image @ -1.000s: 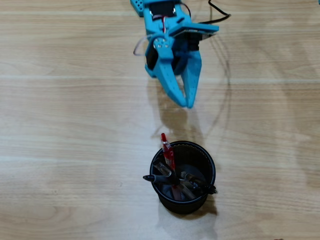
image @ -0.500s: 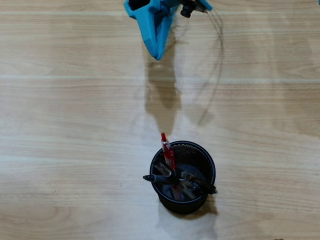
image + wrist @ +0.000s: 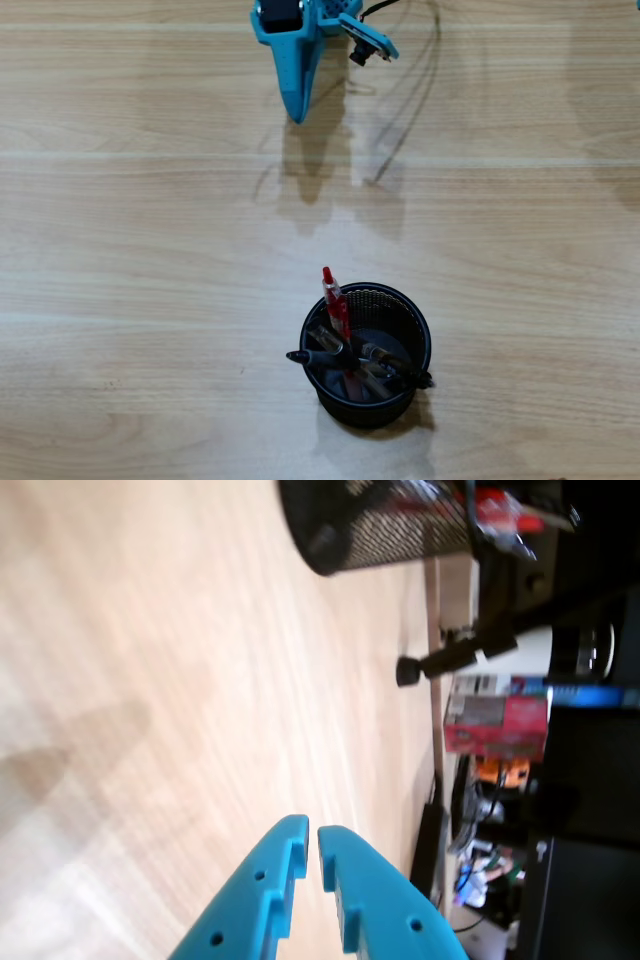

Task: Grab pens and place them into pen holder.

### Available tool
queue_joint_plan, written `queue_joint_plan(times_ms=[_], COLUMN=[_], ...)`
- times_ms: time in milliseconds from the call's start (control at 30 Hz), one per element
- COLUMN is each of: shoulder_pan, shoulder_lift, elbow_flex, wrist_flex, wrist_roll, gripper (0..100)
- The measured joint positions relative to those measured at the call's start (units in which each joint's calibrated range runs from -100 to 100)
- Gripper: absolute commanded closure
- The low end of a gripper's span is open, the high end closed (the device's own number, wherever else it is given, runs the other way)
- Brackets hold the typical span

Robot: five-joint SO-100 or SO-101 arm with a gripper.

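Your pen holder (image 3: 366, 355) is standing on the tabletop (image 3: 120, 250) with the pens (image 3: 350, 350) leaning inside it: the red and clear pen (image 3: 334, 302) is poking over the rim, and dark ones are crossing below. Your blue fingers (image 3: 306, 842) are sitting nearly closed with only a thin slit between them, gripping nothing, well apart from the holder at the top edge of the overhead view.
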Motion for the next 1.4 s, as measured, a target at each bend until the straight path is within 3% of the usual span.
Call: queue_joint_plan(times_ms=[667,1400], shoulder_pan=[3.33,3.05], shoulder_lift=[-18.27,-18.27], elbow_flex=[8.52,8.52], wrist_flex=[24.34,28.14], wrist_roll=[4.99,7.18], gripper=[97,97])
